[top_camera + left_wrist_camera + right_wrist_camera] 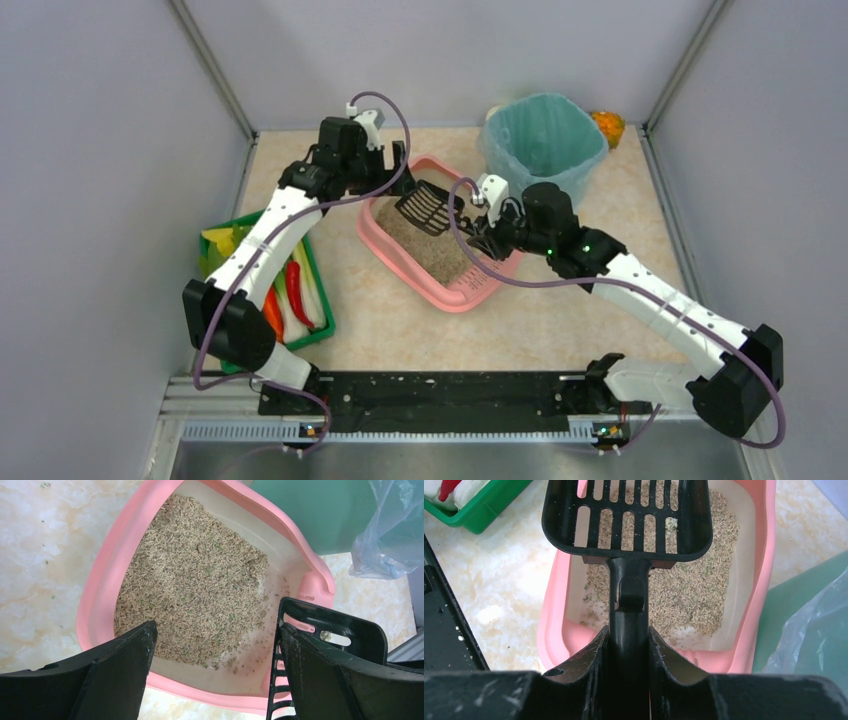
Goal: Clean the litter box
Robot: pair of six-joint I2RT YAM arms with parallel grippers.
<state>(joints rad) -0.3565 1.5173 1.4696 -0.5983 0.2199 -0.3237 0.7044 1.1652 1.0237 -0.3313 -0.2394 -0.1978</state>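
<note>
Desk: Items, near to far, with hazards?

Operator: Item one, right gripper (629,650): jaws clamped on the handle of the black slotted scoop (629,555), which is held over the litter. The handle is thin, and I judge it could twist in my grip.

Item two, scoop blade: one pale bit sits on the slots (too small to identify). Tilting would drop it onto the surface (400,330).

Item three, litter box (97,600): mid-surface, between the green tray (489,507) and the teal-lined bin (325,515), with beige litter inside.

Item four, left gripper (217,630): jaws wide, holding nothing, above the box's far end, one finger just beside the scoop. I judge a knock there the likeliest fault.

Item five, bin: its loose liner could snag the scoop on the way in.

Desk: Any brands, labels, writing?

Operator: None readable in any view.
</note>
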